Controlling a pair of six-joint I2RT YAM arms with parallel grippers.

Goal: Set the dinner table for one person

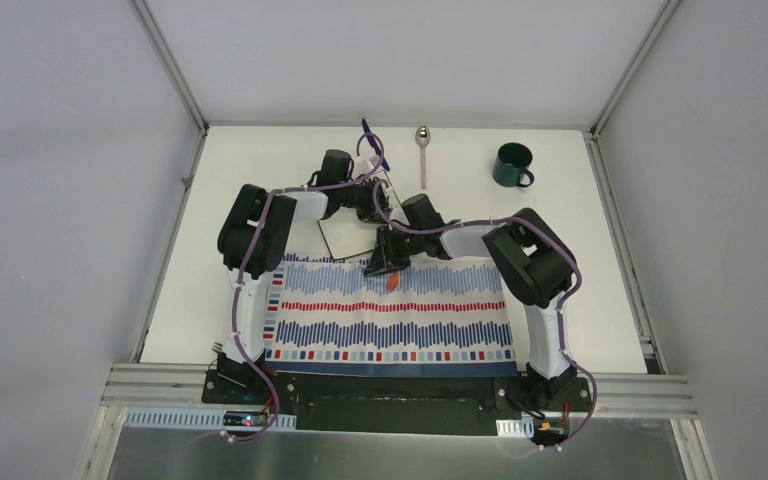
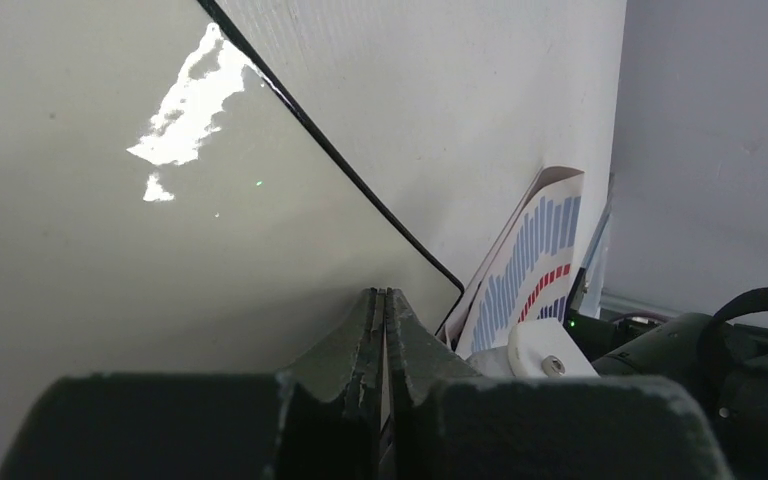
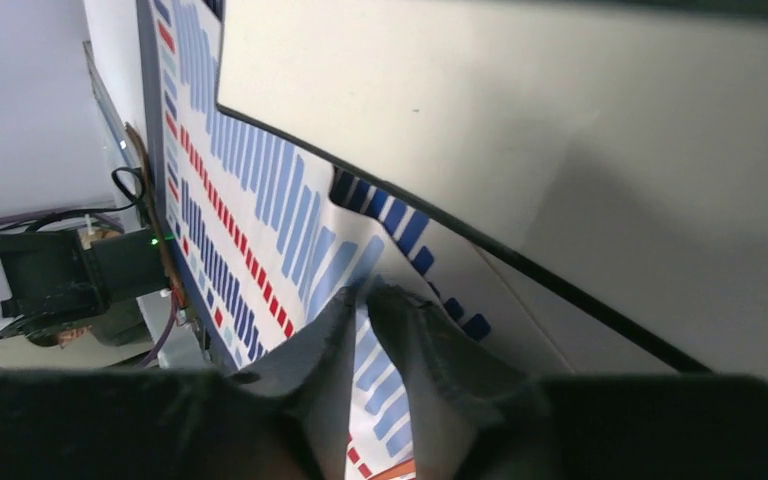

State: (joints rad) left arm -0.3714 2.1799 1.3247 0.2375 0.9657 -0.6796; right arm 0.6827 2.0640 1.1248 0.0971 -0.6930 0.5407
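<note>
Counting one plate [image 1: 350, 238], one placemat [image 1: 390, 320], one spoon [image 1: 423, 150], one mug [image 1: 512, 165], one table [image 1: 580, 260] beneath left pincer [image 2: 381, 293], pinched closed at plate's rim, and right pincer [image 3: 363, 292], opening unclear

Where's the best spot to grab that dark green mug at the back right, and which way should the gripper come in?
Probably pinch the dark green mug by its rim, coming straight down, one finger inside and one outside. It stands upright, mouth open upward, and its handle sticks out to the near right, so take the rim's left side, clear of the handle.
</note>
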